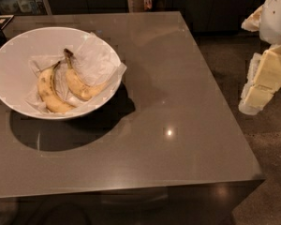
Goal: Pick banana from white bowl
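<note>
Banana in white bowl, table L; gripper beyond R edge, state unclear.

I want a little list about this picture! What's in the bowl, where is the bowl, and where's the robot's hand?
bowl: wide glossy white round bowl, on the left part of the smooth grey-brown table
lining: crumpled white paper
banana to pick: slim curved yellow banana with dark stem, lying in the bowl
other fruit: thicker speckled yellow banana, close on its left
gripper: cream-coloured gripper, beyond the table's right edge, far from the bowl
</note>
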Motion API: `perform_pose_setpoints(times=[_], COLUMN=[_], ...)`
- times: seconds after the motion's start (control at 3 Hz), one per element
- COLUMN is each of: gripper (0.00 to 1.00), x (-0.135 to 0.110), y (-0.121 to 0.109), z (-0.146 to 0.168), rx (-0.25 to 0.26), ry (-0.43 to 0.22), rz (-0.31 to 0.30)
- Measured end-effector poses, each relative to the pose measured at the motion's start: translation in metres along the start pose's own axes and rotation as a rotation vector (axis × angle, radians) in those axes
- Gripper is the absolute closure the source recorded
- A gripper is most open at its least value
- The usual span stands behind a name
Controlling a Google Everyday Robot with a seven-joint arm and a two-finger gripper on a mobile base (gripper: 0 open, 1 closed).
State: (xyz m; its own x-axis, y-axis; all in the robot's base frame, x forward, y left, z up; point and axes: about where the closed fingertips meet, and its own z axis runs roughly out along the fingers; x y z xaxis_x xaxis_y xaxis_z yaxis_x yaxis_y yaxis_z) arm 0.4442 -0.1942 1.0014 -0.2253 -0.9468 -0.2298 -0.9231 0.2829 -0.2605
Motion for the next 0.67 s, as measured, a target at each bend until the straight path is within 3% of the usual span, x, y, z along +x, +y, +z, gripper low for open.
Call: perform_pose_setpoints(times=[0.33, 0.67], gripper=[0.0, 0.0], x=[-0.0232, -0.0319], y=[0.0005, -0.0005], z=[-0.0054, -0.0035], rx=[-0.003, 0.001], ry=[-0.013, -0.029], rz=[-0.053, -0.059])
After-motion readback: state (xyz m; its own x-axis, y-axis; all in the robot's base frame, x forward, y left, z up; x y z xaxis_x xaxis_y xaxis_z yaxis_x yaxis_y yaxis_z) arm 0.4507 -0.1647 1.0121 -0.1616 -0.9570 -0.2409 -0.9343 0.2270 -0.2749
